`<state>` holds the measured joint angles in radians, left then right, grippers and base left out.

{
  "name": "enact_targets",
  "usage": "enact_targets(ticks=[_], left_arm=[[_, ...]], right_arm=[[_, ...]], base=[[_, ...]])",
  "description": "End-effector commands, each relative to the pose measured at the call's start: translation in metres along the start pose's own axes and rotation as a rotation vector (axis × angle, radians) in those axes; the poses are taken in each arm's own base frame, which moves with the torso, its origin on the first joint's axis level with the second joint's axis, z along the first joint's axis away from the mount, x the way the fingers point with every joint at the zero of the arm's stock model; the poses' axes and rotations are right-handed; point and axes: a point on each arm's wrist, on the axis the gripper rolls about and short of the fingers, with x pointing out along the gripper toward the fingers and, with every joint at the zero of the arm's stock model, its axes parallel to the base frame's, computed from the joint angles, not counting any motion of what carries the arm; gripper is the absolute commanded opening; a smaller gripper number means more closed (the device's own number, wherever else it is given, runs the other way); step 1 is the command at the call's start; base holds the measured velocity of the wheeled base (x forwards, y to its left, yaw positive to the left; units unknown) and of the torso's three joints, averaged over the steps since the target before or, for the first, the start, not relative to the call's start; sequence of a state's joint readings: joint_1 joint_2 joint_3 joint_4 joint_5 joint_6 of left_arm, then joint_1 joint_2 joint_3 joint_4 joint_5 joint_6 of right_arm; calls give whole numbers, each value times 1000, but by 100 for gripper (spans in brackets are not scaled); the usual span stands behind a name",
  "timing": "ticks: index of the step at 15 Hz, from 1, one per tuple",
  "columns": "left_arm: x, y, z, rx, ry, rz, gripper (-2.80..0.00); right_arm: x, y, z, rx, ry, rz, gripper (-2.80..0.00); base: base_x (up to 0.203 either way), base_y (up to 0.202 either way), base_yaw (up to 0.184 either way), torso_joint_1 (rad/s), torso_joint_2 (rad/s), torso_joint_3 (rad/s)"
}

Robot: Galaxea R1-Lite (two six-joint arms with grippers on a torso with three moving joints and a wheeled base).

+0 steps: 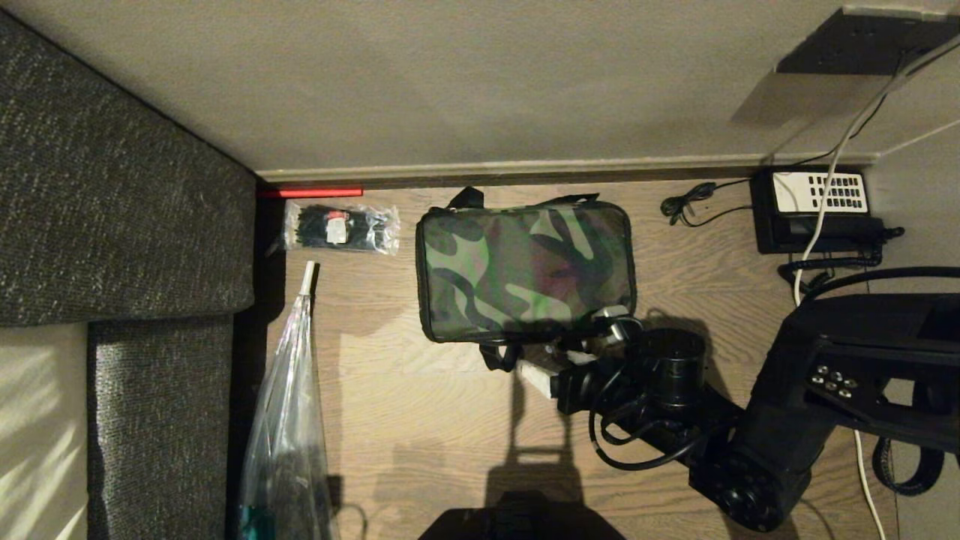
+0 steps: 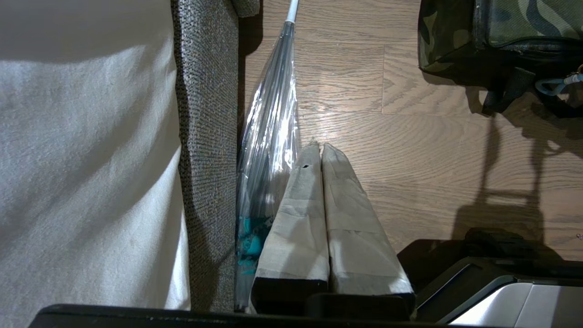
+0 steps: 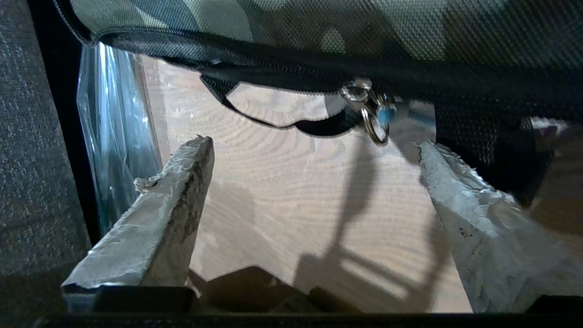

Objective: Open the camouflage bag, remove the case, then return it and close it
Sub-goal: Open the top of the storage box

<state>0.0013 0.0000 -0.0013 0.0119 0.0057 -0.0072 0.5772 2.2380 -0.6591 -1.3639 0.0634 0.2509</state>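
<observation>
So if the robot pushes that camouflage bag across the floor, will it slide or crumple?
The camouflage bag looks like soft woven fabric, so its side would probably dent first. Lying flat and low on smooth wood floor, it likely slides rather than tips. Its loose straps may drag.

A domestic room, most likely a living room or a bedroom corner, is being shown. The floor is being seen as wood-grain planking, met by a plain beige wall with a pale skirting board. A piece of furniture upholstered in dark grey woven fabric is being seen at one side, with a light sheet lying against it. A folded clear umbrella is being kept beside it on the floor, and a black telephone with a white keypad is sitting by the wall, its cords trailing from a dark wall plate.
</observation>
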Motion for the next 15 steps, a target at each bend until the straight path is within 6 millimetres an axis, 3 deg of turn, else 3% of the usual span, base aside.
enact_targets(ticks=[1, 9, 15], left_arm=[[0, 0, 0, 0, -1, 1, -280], [0, 0, 0, 0, 0, 1, -280], [0, 0, 0, 1, -2, 1, -280]], right_arm=[[2, -2, -7, -5, 10, -2, 0], [4, -5, -16, -5, 21, -14, 0], [10, -8, -5, -18, -40, -17, 0]], base=[[0, 0, 0, 0, 0, 0], [0, 0, 0, 0, 0, 0], [0, 0, 0, 0, 0, 0]])
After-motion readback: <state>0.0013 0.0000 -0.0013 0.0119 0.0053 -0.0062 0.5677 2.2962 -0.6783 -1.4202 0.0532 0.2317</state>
